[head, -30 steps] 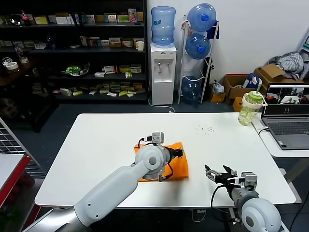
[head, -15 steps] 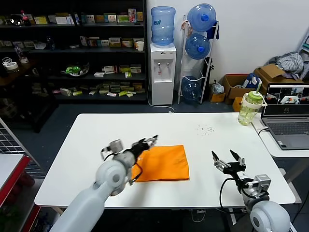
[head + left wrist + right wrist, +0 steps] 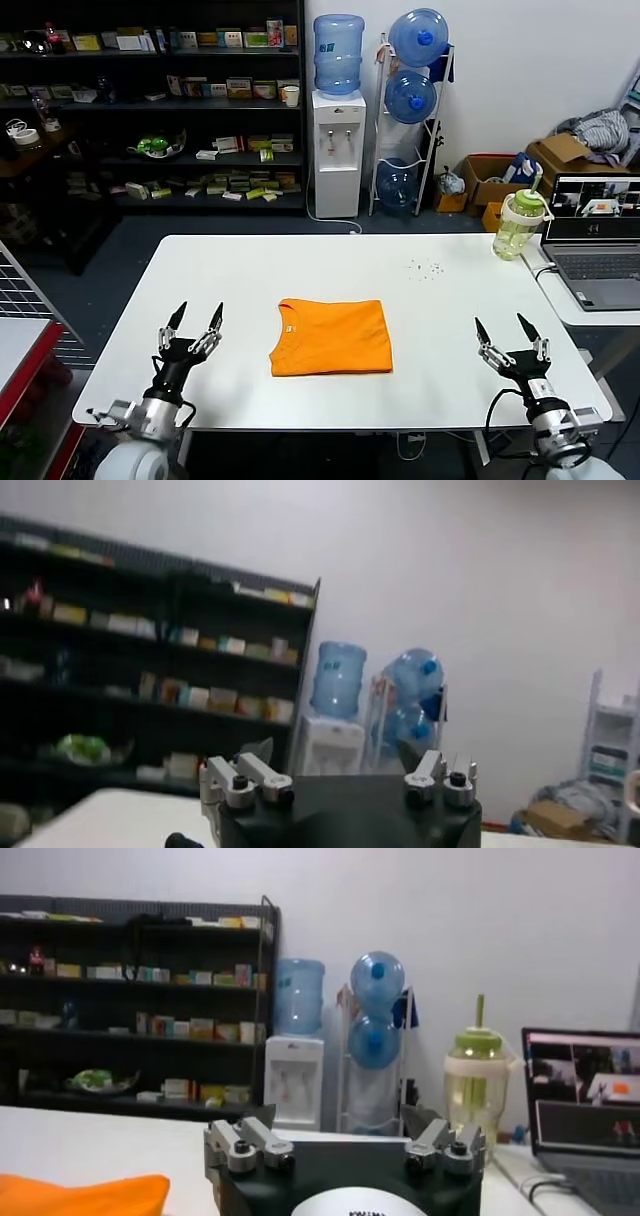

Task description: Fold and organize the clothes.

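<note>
Shirt sits folded into a neat orange rectangle approx mid-table, collar edge toward the robot's left, no lettering showing from the head cam. Nothing's touching it. In the right wrist view just an orange corner of it shows.

Left gripper is up off the near-left part of the table, fingers spread wide, pointing up & away, holding nothing, well apart from the shirt. Right gripper is same deal on the near-right side: fingers apart, empty, raised, also well clear of the shirt.

Other stuff: green bottle w/ straw at the far right table corner, laptop open on a side desk next to it. Few tiny specks on the table near the far edge. Shelves, water dispenser & rack of jugs in the bg.
</note>
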